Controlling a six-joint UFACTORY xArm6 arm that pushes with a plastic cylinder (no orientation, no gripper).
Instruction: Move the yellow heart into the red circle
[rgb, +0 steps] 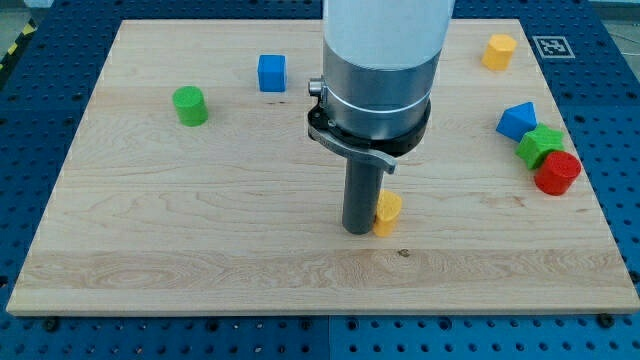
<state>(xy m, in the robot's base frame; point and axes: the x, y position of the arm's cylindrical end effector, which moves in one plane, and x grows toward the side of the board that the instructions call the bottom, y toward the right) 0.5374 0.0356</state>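
Note:
The yellow heart lies on the wooden board a little below the view's middle. My tip rests on the board right against the heart's left side. The red circle, a red round block, sits at the view's right edge, far to the right of the heart and a little above it. The arm's wide grey body hides the board's top middle.
A green block touches the red circle on its upper left, with a blue block above that. A yellow block sits at the top right, a blue cube at the top middle-left, and a green cylinder on the left.

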